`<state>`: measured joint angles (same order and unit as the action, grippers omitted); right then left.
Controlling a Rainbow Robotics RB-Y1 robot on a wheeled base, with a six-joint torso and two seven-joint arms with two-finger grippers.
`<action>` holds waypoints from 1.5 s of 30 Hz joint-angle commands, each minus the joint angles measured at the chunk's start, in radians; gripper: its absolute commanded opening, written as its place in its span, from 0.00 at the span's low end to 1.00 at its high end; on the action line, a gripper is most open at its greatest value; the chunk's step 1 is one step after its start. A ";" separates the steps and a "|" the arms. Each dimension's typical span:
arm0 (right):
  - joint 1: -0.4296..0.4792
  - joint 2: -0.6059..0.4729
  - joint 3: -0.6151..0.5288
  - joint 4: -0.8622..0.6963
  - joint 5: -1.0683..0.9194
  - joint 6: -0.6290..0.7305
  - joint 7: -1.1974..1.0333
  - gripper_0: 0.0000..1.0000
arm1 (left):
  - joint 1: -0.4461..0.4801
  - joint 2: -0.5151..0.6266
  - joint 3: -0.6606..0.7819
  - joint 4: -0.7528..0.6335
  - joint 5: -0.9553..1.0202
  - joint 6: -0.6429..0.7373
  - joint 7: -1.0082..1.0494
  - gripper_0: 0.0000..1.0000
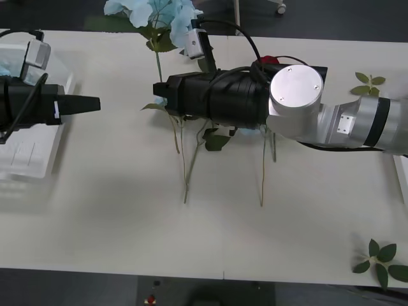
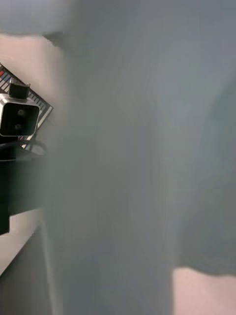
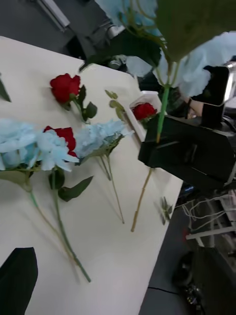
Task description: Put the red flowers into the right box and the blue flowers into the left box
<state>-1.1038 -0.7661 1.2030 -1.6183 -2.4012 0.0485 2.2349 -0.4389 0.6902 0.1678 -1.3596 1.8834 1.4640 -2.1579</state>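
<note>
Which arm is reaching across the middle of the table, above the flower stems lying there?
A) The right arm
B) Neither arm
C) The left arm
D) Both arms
A: the front view shows the right arm stretched over the flower stems, its right tool near mid-table, while the left tool sits by the left box.

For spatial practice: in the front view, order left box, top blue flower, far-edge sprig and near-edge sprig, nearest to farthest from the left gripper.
From the left gripper:
1. Left box, beside it, left.
2. Blue flower, far edge, middle.
3. Far-edge sprig, right.
4. Near-edge sprig, right corner.
</note>
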 commanded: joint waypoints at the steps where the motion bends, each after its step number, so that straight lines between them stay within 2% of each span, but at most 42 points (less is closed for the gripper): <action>1: -0.031 0.005 -0.022 -0.009 0.001 -0.001 0.043 0.00 | -0.040 -0.008 -0.065 0.007 0.056 -0.008 -0.115 0.92; 8: -0.031 0.005 -0.022 -0.009 0.001 -0.001 0.043 0.00 | -0.038 -0.029 -0.191 0.007 0.129 -0.096 -0.195 0.92; 16: -0.031 0.005 -0.022 -0.009 0.001 -0.001 0.043 0.00 | -0.040 -0.095 -0.231 0.007 0.134 -0.143 -0.221 0.92; 25: -0.031 0.005 -0.022 -0.009 0.001 -0.001 0.043 0.00 | -0.040 -0.130 -0.313 0.002 0.135 -0.281 -0.260 0.92; 45: -0.031 0.005 -0.022 -0.009 0.001 -0.001 0.043 0.00 | -0.040 -0.135 -0.406 -0.001 0.189 -0.335 -0.307 0.92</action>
<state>-1.1038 -0.7661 1.2030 -1.6183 -2.4012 0.0485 2.2350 -0.4420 0.5578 -0.2104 -1.3413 2.0588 1.1432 -2.4321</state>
